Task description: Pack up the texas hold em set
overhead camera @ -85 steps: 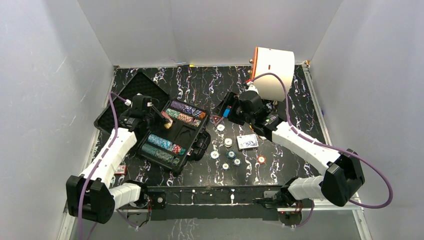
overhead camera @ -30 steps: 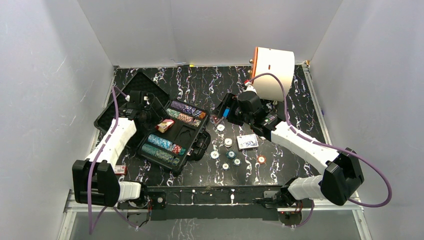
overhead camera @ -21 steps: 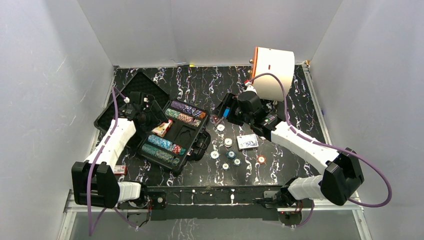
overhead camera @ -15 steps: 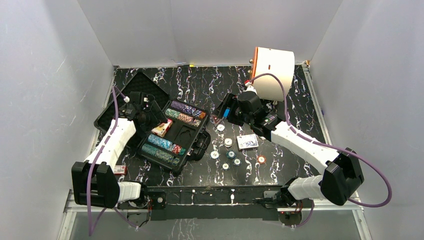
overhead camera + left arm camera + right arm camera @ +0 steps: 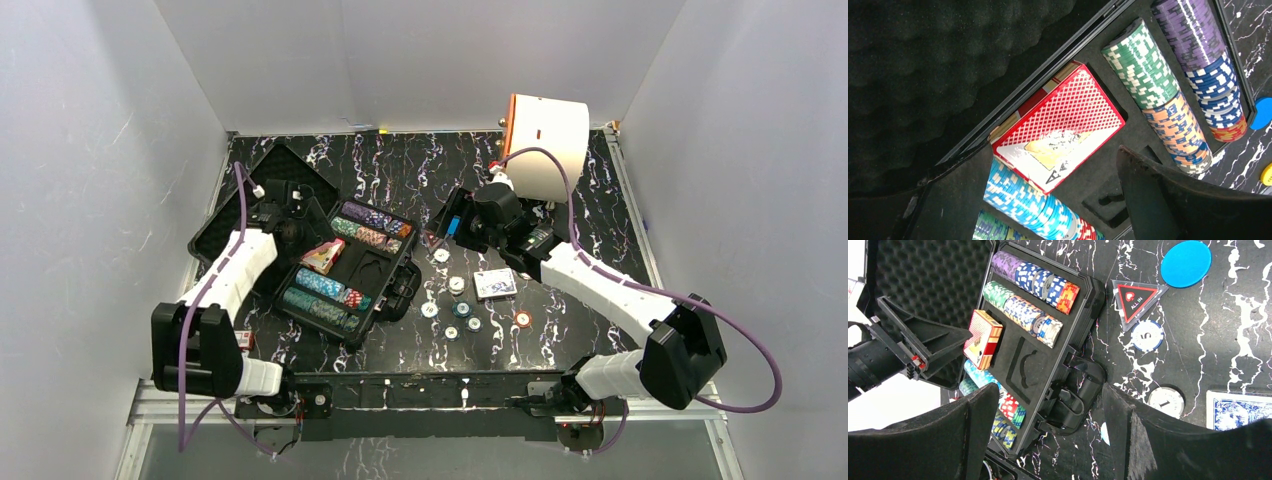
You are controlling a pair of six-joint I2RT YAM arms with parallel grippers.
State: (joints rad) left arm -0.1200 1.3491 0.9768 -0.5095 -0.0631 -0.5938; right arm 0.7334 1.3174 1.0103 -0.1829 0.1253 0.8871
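The black case (image 5: 372, 262) lies open on the left half of the tabletop (image 5: 400, 170), its long axis running diagonally from far right to near left. Its foam-lined lid (image 5: 262, 190) is folded out to the left. The handle (image 5: 1075, 400) points right, toward the loose pieces. Rows of poker chips (image 5: 1143, 65) fill the slots at both ends of the tray, lying across its length. The red deck (image 5: 1060, 127) sits mid-tray on the hinge side, back face up and tilted, with one edge propped on the rim by the lid rather than lying flat.

Right of the case, a triangular ALL IN button (image 5: 1136, 297) and a blue round button (image 5: 1186, 263) lie flat on the tabletop. Several loose chips (image 5: 457, 285) are scattered nearer the arms. The blue deck (image 5: 495, 284) lies flat just right of them, its long axis roughly left to right.

The left arm rises from its base at the tabletop's near edge, its forearm angled toward the far right. The left pincer (image 5: 1052, 152) hangs over the red deck, fingers spread and gripping nothing. The right arm stretches from its elbow at the near right toward the far left. The right pincer (image 5: 1048, 390) hovers just right of the case's far end, spread wide and empty, facing the case. Behind it a white cylinder (image 5: 545, 140) sits at the tabletop's far edge.
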